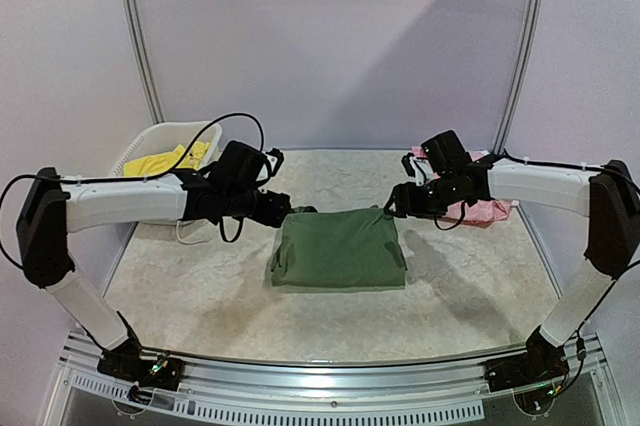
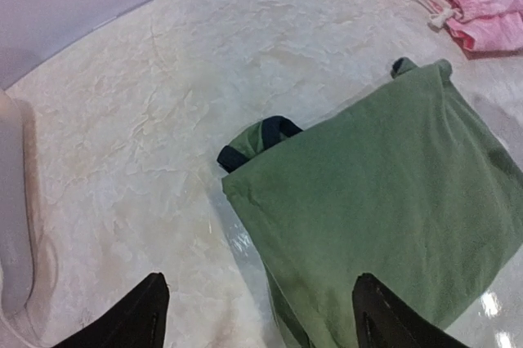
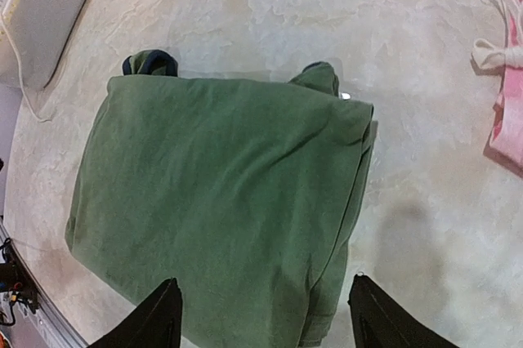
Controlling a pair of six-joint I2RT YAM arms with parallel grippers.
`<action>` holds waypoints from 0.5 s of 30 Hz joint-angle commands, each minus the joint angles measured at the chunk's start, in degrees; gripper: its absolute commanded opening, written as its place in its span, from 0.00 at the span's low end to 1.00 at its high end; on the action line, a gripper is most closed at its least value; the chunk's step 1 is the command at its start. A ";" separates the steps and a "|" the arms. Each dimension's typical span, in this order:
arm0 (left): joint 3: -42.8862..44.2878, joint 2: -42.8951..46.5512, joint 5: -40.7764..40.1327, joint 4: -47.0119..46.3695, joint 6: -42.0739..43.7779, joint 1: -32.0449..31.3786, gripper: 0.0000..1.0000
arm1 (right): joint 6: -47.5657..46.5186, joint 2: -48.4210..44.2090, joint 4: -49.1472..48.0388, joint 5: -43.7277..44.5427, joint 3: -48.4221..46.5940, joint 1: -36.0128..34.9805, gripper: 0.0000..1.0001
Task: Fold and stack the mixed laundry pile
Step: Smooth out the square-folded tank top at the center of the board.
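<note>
tank top: folded, mid table, between both grippers.
left gripper: jaws spread, empty.
right gripper: jaws spread, empty.
tip: lift your arms straight up so you don't drag the fold; the yellow garment looks next.

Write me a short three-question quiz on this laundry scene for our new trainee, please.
1. True or false: the green top lies folded on the table.
2. Which garment is in the basket? A pink, B yellow, C blue.
3. Are the left gripper and right gripper open or shut?
Key: 1 true; 2 B, yellow shorts; 3 both open.
</note>
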State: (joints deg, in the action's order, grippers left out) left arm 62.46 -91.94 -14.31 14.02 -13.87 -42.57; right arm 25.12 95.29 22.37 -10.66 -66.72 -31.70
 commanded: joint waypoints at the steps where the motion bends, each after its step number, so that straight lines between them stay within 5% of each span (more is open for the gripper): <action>1: -3.81 6.51 -7.28 -0.67 2.90 -4.98 0.82 | 2.85 -5.88 -1.75 1.39 7.42 -1.01 0.74; 5: -6.23 9.79 -12.33 -2.50 3.27 -7.48 0.99 | 5.00 -13.49 -4.24 2.84 14.22 -1.12 0.83; 10: -7.65 11.60 -8.98 -4.48 4.03 -9.01 1.00 | 7.69 -19.64 -6.63 2.95 20.42 -1.16 0.98; 15: -5.63 9.30 -4.28 -4.78 9.55 -13.80 0.96 | 12.20 -23.50 -11.53 0.51 25.82 -1.10 0.99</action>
State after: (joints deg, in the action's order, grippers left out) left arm 55.55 -81.12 -22.59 10.83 -9.02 -52.38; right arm 32.88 74.30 15.59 -8.99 -44.36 -32.62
